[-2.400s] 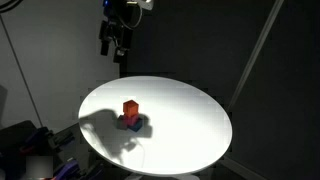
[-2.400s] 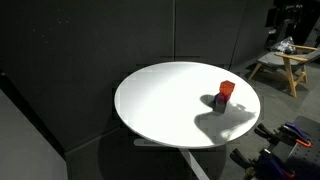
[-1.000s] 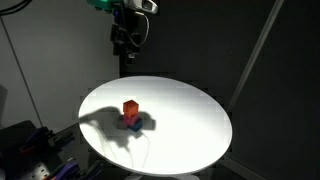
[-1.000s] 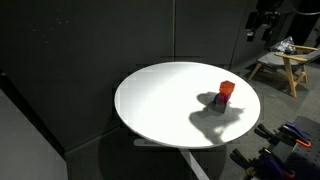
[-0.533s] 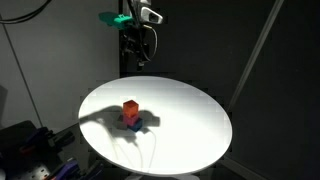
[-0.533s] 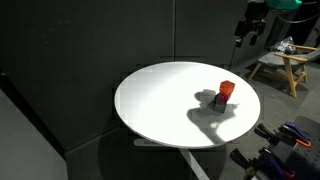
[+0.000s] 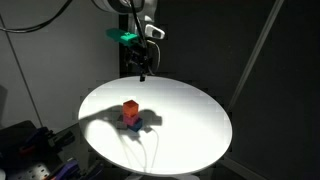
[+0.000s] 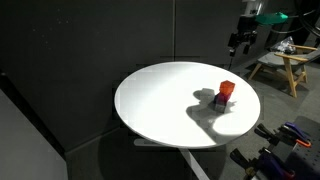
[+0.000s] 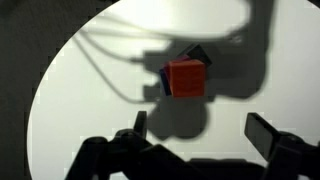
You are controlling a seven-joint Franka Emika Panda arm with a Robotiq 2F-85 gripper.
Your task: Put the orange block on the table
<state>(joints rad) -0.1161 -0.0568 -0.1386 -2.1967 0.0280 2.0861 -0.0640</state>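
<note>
The orange block (image 7: 130,107) is a small orange-red cube stacked on top of a pink block, which sits on a blue block (image 7: 134,123) on the round white table (image 7: 185,135). It also shows in an exterior view (image 8: 227,89) and in the wrist view (image 9: 185,78), where a blue edge (image 9: 197,54) peeks out beneath it. My gripper (image 7: 143,66) hangs high above the table's far edge, well apart from the stack; in the wrist view (image 9: 200,132) its fingers are spread wide with nothing between them.
Dark curtains surround the table. A wooden armchair (image 8: 285,68) stands at the back in an exterior view. Clamps lie on a dark bench beside the table. The arm's shadow falls across the tabletop around the stack.
The arm has swung across and down toward the table, from behind its edge to above the far rim, nearer the stack. The blocks have not moved.
</note>
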